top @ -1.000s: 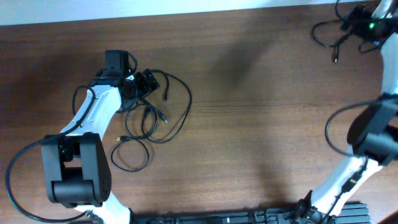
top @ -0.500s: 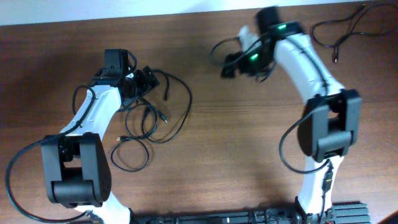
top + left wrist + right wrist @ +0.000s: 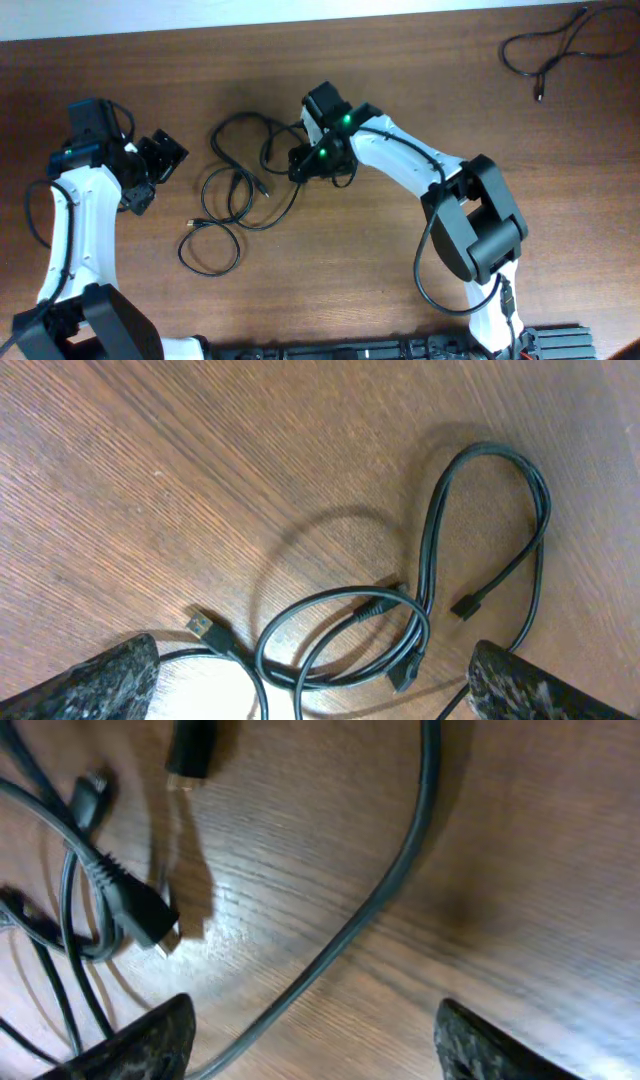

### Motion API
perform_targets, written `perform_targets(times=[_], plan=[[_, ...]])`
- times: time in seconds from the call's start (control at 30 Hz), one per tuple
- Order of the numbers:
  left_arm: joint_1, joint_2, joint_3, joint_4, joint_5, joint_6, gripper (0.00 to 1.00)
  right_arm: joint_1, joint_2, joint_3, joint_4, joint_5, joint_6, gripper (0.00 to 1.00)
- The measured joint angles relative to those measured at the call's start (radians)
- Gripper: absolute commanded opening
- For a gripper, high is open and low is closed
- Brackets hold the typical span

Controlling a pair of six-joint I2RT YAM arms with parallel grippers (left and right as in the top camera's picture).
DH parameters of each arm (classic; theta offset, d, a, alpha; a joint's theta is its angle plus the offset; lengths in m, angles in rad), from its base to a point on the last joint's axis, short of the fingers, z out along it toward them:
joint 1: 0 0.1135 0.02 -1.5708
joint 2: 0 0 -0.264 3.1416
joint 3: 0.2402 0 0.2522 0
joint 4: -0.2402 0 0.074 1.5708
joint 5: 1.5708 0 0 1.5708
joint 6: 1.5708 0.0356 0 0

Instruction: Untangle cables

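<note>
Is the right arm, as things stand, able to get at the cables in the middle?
Likely yes: the right gripper hangs open over one strand of the cables, which runs between its fingers with nothing covering it.

**Table layout: cables and grippers**

On the table (image 3: 420, 60): a bunch of cables (image 3: 238, 185) left of centre, its loops trailing toward the near edge. A separate cable (image 3: 520, 38) at the far right corner, well apart. Just left of the bunch, the left gripper (image 3: 160, 170). Over its right edge, the right gripper (image 3: 298, 165), one strand between its fingers.
</note>
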Motion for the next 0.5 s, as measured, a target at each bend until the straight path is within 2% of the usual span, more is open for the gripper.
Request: perform_targets(times=[0.17,0.2,0.23,0.27,0.3,0.4,0.5], plan=[[0.0,0.0,0.0,-0.002,0.0,0.0,0.99,0.077,0.001,-0.052,0.041,0.097,0.319,0.46],[0.0,0.0,0.0,-0.003,0.0,0.0,0.99,0.101,0.001,-0.052,0.044,0.125,0.364,0.32],[0.0,0.0,0.0,-0.003,0.0,0.0,0.99,0.127,0.003,-0.052,0.046,0.156,0.391,0.23],[0.0,0.0,0.0,-0.003,0.0,0.0,0.99,0.148,0.005,-0.052,0.046,0.179,0.417,0.09],[0.0,0.0,0.0,-0.003,0.0,0.0,0.99,0.175,0.011,-0.051,0.045,0.208,0.436,0.04],[-0.003,0.0,0.0,-0.018,0.002,0.015,0.99,0.214,0.014,-0.05,0.027,0.266,0.462,0.04],[-0.025,0.0,0.0,-0.018,0.019,0.1,0.97,0.211,0.014,-0.05,0.026,0.274,0.475,0.04]])
